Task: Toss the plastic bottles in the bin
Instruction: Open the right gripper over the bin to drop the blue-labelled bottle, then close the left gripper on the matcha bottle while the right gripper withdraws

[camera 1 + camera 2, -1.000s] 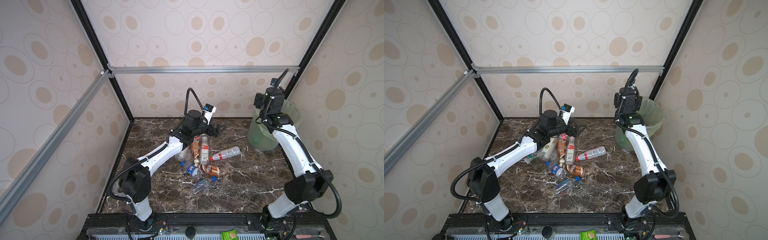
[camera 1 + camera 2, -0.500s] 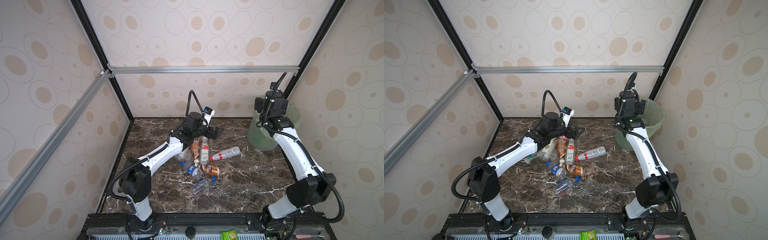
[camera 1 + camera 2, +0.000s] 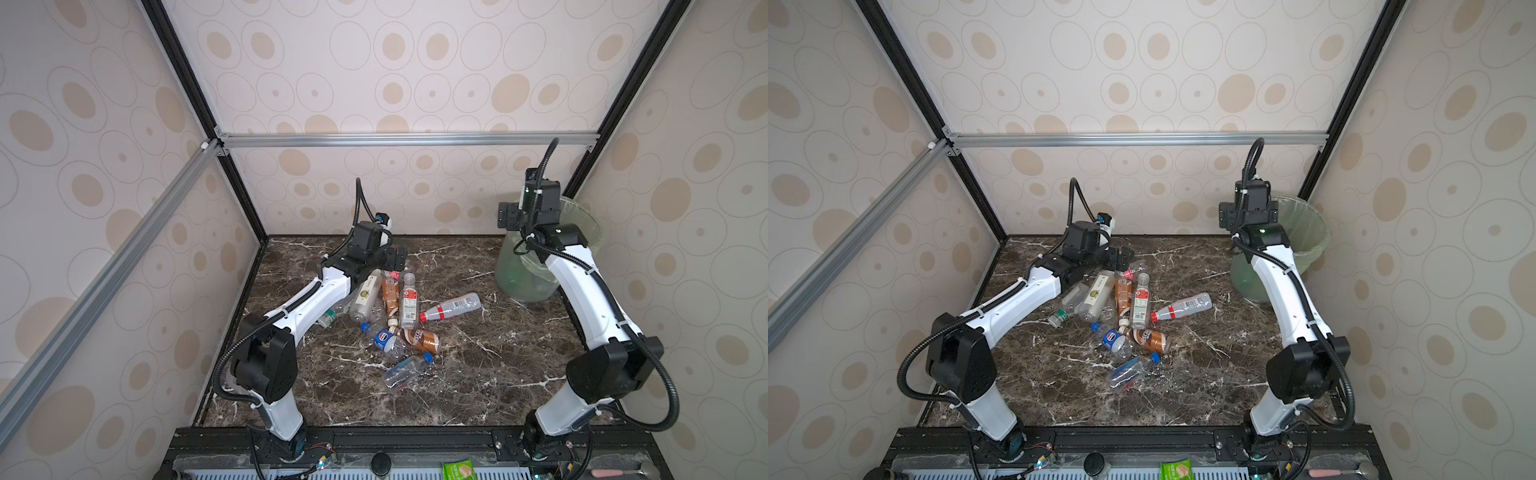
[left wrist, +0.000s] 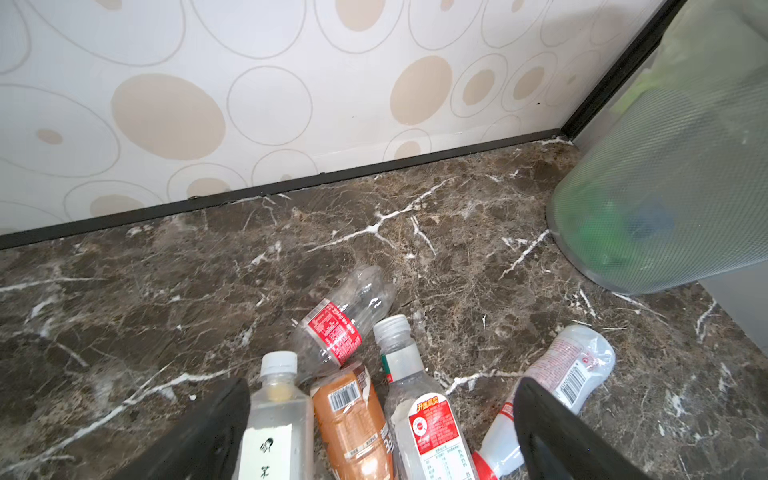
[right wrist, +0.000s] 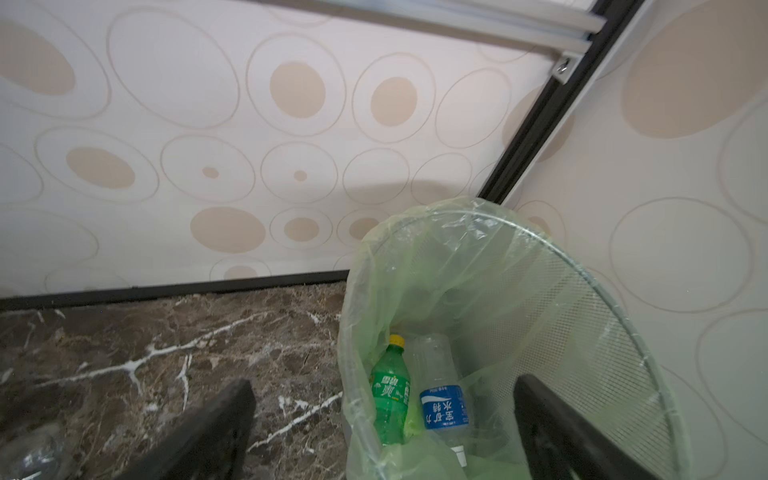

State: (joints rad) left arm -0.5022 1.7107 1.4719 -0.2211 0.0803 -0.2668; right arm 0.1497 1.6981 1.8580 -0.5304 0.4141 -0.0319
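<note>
Marbled tabletop (image 3: 478, 374) between papered walls (image 3: 415, 83) is being shown. Most bottles (image 3: 390, 299) are lying heaped mid-table, well apart from the bin (image 3: 513, 270) in the far right corner; a green bottle (image 5: 388, 399) and a blue-labelled bottle (image 5: 442, 399) are already lying inside it. The right gripper (image 5: 384, 384) is being held above the rim, jaws spread wide and empty, slightly lowered and opened wider over the last second, so a drop is judged complete. The left gripper (image 4: 382, 388), likewise spread and empty, has been moved well left and down over the heap's far end; the next pick is seemingly being prepared.
</note>
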